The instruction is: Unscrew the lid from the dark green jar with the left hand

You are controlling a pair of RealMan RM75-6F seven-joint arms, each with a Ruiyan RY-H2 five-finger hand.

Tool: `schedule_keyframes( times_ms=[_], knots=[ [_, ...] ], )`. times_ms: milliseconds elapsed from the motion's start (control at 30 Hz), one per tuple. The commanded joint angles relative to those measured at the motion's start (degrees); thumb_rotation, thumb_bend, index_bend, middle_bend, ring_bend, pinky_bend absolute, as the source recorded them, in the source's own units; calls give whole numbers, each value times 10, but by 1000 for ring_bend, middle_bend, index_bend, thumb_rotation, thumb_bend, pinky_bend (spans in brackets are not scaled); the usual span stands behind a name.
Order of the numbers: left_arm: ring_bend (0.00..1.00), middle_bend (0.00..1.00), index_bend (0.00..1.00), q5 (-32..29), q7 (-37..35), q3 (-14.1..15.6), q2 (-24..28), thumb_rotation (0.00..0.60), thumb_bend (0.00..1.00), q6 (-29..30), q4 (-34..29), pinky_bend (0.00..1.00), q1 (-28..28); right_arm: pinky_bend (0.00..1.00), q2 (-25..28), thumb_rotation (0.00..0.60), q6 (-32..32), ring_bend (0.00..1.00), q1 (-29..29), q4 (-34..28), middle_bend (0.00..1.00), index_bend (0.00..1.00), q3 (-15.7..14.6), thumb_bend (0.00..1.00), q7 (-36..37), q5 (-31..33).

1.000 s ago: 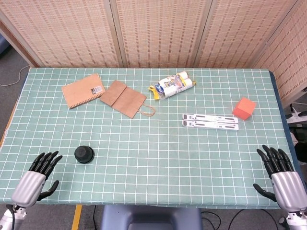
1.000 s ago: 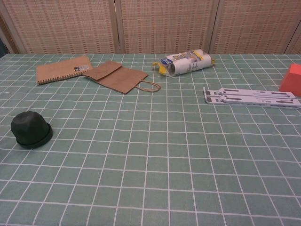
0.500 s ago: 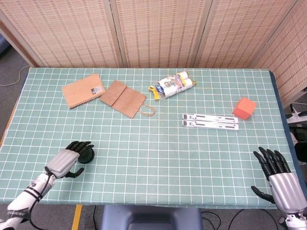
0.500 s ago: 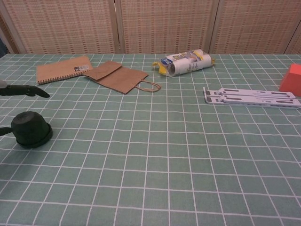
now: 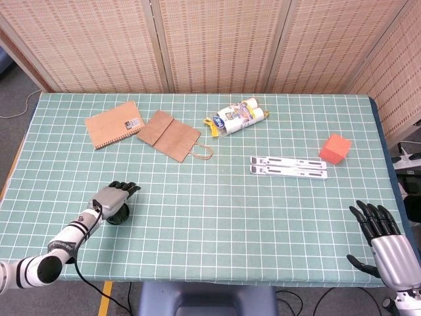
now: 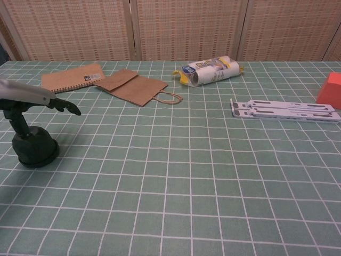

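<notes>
The dark green jar [image 6: 35,151] stands with its lid on at the front left of the table; in the head view only its edge [image 5: 119,217] shows under my left hand. My left hand [image 5: 112,197] hovers right over the jar. In the chest view the left hand [image 6: 30,96] stretches its fingers [image 6: 67,108] level above the lid, apart and gripping nothing, while the thumb points down to the jar's top. My right hand [image 5: 385,240] lies at the front right edge with fingers spread, holding nothing.
At the back left lie a brown notebook [image 5: 113,124] and a paper bag [image 5: 170,135]. A wrapped pack of white rolls [image 5: 237,117] sits at the back centre. A white folding stand [image 5: 288,167] and an orange block [image 5: 335,149] are on the right.
My left hand has come forward from the table's front edge and now sits over the jar, thumb down on its top. The right hand has barely shifted.
</notes>
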Motion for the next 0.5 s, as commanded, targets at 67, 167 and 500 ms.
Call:
schedule_keyframes(
  times_ms=[67,167,500],
  knots=[
    [0,0,0,-119,54,60,-19,600,397,-5,3,47,-89,0,2,600,2,0,-2,1,0,0,0,64,6,-3],
    [0,0,0,-140,59,77,-20,600,390,-3,1,47,-107,0,1,600,2,0,-3,2,0,0,2,64,5,-2],
    [0,0,0,-202,60,123,-26,600,387,-17,13,89,-152,0,-2,600,-3,0,-4,1,0,0,4,64,1,-5]
  ],
)
